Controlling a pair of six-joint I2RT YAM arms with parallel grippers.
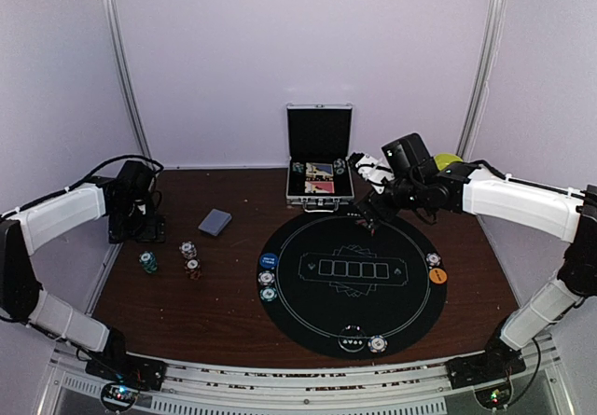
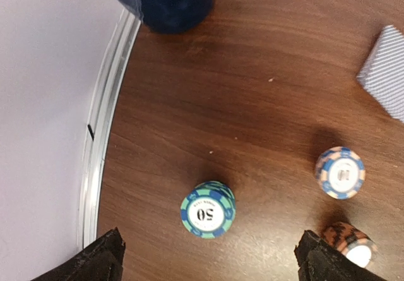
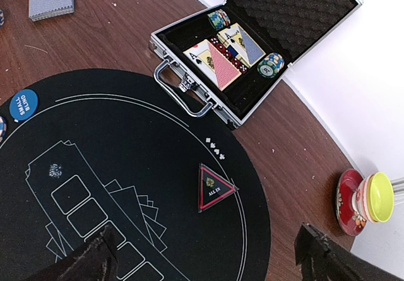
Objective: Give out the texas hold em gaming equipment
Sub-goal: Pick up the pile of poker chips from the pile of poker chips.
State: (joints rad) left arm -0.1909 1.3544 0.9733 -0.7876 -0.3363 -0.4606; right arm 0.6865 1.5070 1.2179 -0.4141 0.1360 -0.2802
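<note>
A teal chip stack (image 2: 207,209) marked 50 stands on the wood between my left gripper's (image 2: 211,265) open, empty fingers, a little ahead of the tips. A white-blue stack (image 2: 340,172) and a red stack (image 2: 350,243) stand to its right. The grey-blue deck (image 1: 215,222) lies beyond them. My right gripper (image 3: 208,265) is open and empty above the black mat (image 1: 350,280), over a triangular ALL IN marker (image 3: 214,187). A blue button (image 1: 269,259) and an orange button (image 1: 437,275) lie on the mat, with single chips near them and at its near edge.
The open silver case (image 3: 252,47) stands behind the mat and holds cards and chips. A dark blue mug (image 2: 167,0) is at the left wall. A red and yellow object (image 3: 363,199) lies at the far right. White walls close in the table.
</note>
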